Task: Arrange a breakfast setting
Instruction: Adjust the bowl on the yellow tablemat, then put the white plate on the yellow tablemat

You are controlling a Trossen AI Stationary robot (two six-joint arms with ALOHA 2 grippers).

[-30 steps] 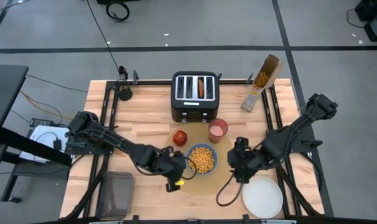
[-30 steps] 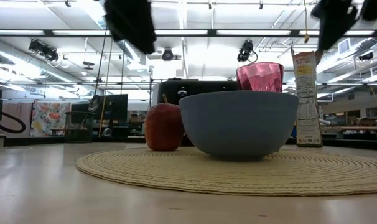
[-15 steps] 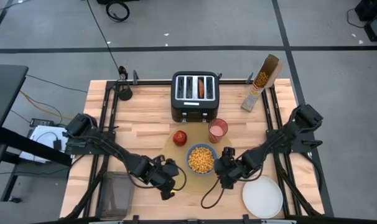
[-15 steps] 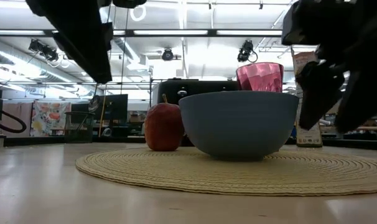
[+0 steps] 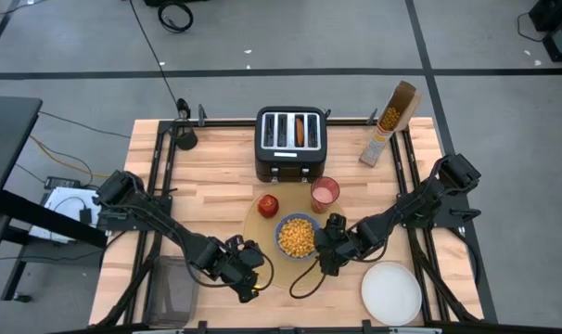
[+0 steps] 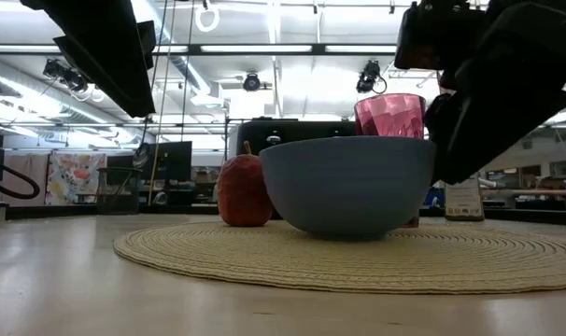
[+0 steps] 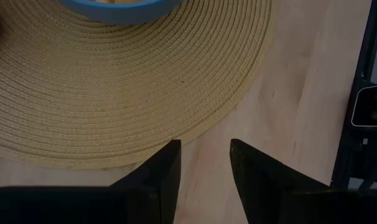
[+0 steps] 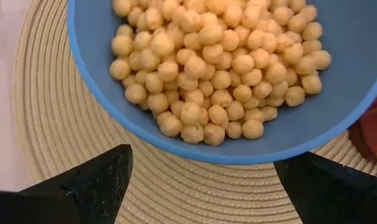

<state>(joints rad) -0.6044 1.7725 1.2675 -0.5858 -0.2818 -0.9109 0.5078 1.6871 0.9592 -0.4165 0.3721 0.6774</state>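
Item 1, placemat (image 5: 274, 243): round, tan, lying mid-desk (image 5: 207, 162). It carries the bowl (image 5: 299, 237), the apple (image 5: 268, 205) and, at its far edge, the cup (image 5: 325, 194).

Item 2, bowl: blue, filled with cereal (image 8: 219, 68), sitting about mid-mat.

Item 3, plate (image 5: 390, 291): white, off the mat, at the desk's front right corner. Not yet placed.

Item 4, toaster (image 5: 290, 141): behind the mat, something brown in one slot, possibly the bagel. Cereal box (image 5: 387, 123) at back right. No spoon is visible to you.

Item 5, right gripper (image 5: 325, 252): jaws spread wide, empty, outside the bowl's rim on its right side.

Item 6, left gripper (image 5: 247, 283): jaws partly apart, nothing between them, over bare desk at the mat's front-left edge.

Step in hand, as you may judge it: repositioning the bowl. Your next move likely calls for moving the open right jaws away from the bowl without tipping cereal, then toward the plate.
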